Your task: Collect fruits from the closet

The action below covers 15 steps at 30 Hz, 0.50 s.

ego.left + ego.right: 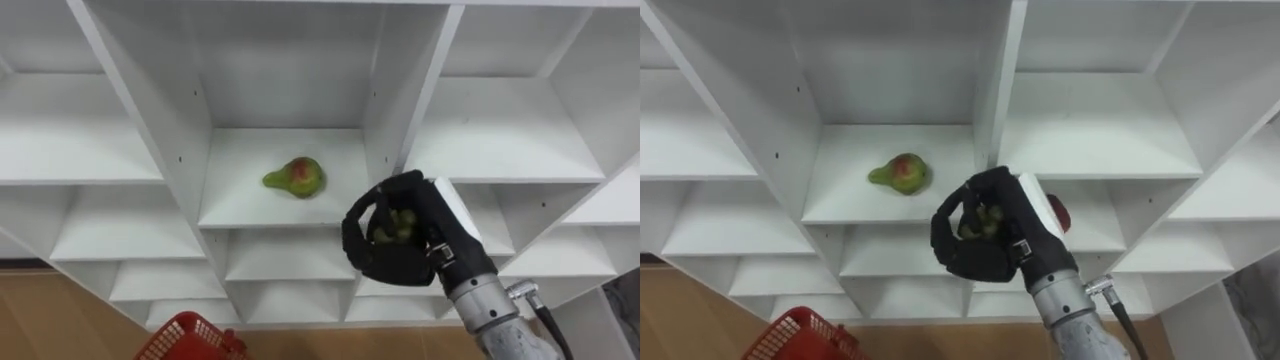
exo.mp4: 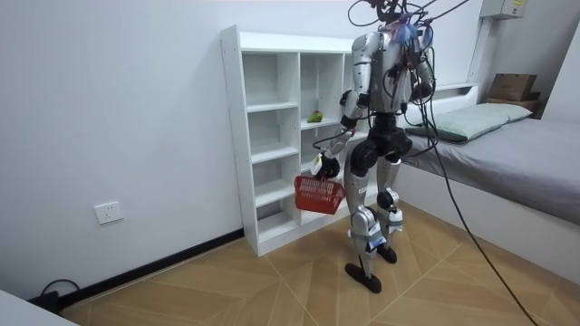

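Robot facing the white closet (image 2: pixel 232 136), a bed (image 2: pixel 526 163) behind it, fruit in one hand and a basket in the other.

From the room view its body hides the right arm. There the red basket (image 2: pixel 319 195) hangs in the air from its handle, gripped in the left hand (image 2: pixel 323 166). In the eye views the basket is cut off at the bottom edge. Those views show the right hand (image 1: pixel 395 258) raised in front of the middle shelves, curled tight round a small green fruit (image 1: pixel 395 226). The fruit is lumpy and mostly covered by the black fingers, so I can't tell its kind. A pear (image 1: pixel 296 178), green with a red blush, lies on its side on the shelf just up and left of that hand. The right eye view catches a red patch (image 1: pixel 1058 212) just behind the hand, too hidden to name.
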Motion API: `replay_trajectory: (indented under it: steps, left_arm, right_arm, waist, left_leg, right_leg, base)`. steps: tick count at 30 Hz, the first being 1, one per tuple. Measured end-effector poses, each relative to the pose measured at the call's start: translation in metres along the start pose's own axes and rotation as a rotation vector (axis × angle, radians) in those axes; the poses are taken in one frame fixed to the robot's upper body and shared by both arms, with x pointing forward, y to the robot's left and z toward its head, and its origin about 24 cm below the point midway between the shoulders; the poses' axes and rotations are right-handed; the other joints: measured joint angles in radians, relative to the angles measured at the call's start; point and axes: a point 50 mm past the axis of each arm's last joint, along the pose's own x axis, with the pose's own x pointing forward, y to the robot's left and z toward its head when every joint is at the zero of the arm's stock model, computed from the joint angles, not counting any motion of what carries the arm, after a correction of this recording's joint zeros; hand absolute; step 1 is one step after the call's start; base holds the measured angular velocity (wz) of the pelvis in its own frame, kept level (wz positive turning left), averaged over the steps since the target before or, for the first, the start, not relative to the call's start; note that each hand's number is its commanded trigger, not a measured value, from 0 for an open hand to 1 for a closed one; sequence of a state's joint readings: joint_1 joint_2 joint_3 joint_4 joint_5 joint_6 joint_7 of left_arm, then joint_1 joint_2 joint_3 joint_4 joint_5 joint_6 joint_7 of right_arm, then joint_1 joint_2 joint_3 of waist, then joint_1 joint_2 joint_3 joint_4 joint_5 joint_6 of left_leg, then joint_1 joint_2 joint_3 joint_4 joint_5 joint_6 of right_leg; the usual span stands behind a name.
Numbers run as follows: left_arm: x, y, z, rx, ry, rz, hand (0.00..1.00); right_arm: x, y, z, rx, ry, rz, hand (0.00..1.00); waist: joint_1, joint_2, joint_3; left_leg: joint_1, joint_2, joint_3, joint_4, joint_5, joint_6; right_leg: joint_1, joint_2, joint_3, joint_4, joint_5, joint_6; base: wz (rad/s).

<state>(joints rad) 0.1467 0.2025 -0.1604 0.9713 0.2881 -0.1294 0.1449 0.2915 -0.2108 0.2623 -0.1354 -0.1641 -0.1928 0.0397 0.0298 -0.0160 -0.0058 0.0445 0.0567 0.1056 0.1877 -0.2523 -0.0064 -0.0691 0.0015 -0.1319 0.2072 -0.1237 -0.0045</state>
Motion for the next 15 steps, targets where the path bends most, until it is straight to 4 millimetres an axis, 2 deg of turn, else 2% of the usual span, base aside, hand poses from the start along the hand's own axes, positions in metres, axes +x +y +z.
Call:
replay_trajectory:
  steps: [3, 7, 9, 15]
  left_arm:
    - [0.004, 0.001, 0.012, -0.033, -0.029, 0.008, 1.0]
    - [0.005, 0.001, 0.017, -0.037, -0.049, 0.005, 1.0]
    - [0.007, 0.003, 0.022, -0.037, -0.07, 0.008, 1.0]
    - [0.01, 0.005, 0.035, -0.042, -0.121, 0.007, 1.0]
  right_arm:
    - [0.001, 0.0, -0.002, 0.001, 0.008, 0.001, 1.0]
    - [0.01, -0.002, -0.007, -0.008, 0.017, -0.005, 1.0]
    - [0.014, -0.001, -0.008, -0.011, 0.016, -0.003, 1.0]
    - [0.021, 0.018, -0.015, -0.01, 0.039, 0.089, 1.0]
  waist:
    - [0.012, -0.008, 0.0058]
    - [0.013, -0.015, 0.0088]
    - [0.024, -0.023, 0.0137]
    - [0.061, -0.034, 0.0136]
  left_leg:
    - [-0.002, 0.0, 0.0, 0.0, 0.0, 0.0]
    - [-0.008, 0.001, -0.004, 0.0, 0.0, 0.0]
    - [-0.017, 0.001, -0.014, 0.001, 0.0, -0.001]
    - [-0.038, 0.002, -0.03, 0.013, 0.0, -0.001]
  right_leg:
    - [-0.002, 0.0, -0.002, 0.0, 0.001, -0.001]
    - [-0.005, 0.0, -0.007, -0.003, 0.002, -0.001]
    - [-0.008, 0.0, -0.015, -0.005, 0.002, -0.001]
    - [-0.017, -0.002, -0.031, -0.006, 0.002, -0.001]
  base:
    - [0.0]
    - [0.03]
    - [0.1]
    - [0.08]
